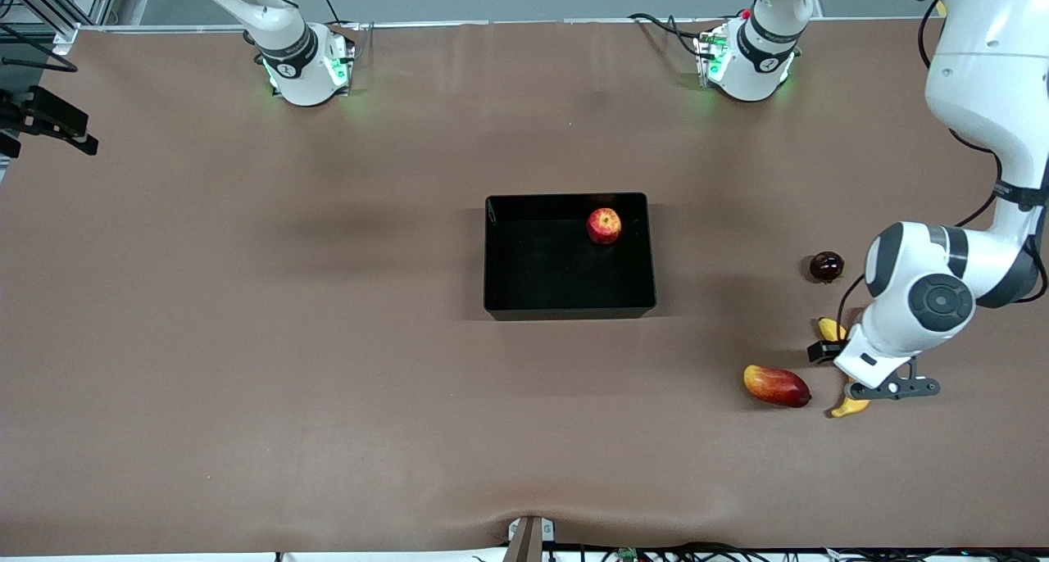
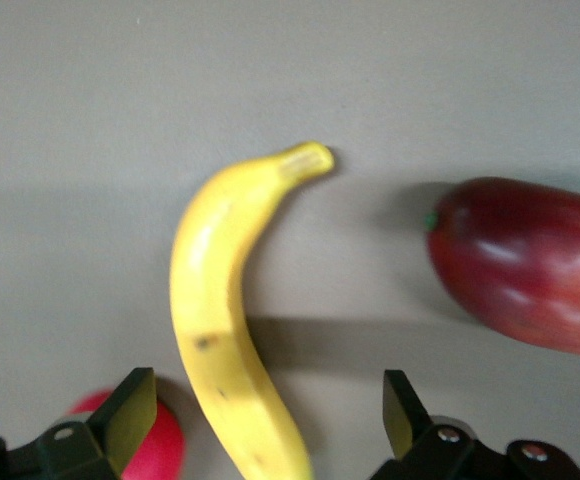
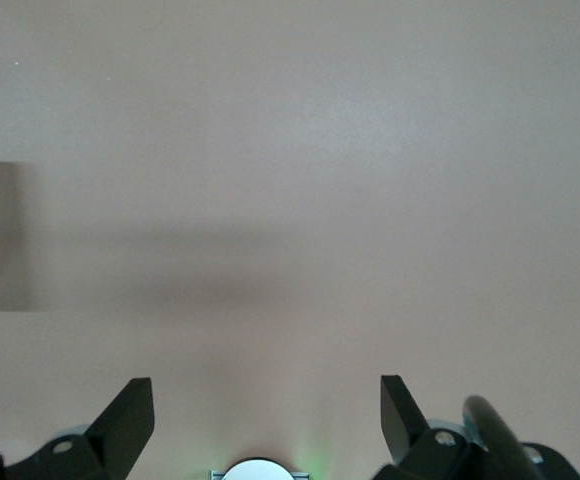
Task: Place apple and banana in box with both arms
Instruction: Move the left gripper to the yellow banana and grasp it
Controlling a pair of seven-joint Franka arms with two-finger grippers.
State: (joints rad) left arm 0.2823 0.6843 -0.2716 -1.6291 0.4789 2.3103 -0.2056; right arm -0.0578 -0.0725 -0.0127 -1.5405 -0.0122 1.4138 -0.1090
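Banana [image 2: 222,330], long, curved and bright yellow with a few small brown specks and a pale stubby end, lies flat on the brown surface [image 1: 328,316] directly under the left gripper [image 2: 270,420]. Its fingers [image 2: 130,408] are spread wide, one on each side of the fruit, neither touching it. A red-and-yellow mango [image 2: 530,265] rests just outside one finger, and a sliver of a pink-red fruit [image 2: 155,445] shows by the other. The apple [image 1: 604,225], red with a yellowish patch, sits inside the black box [image 1: 565,310], near a corner. The right gripper [image 3: 267,420] waits with fingers released over bare surface near its base.
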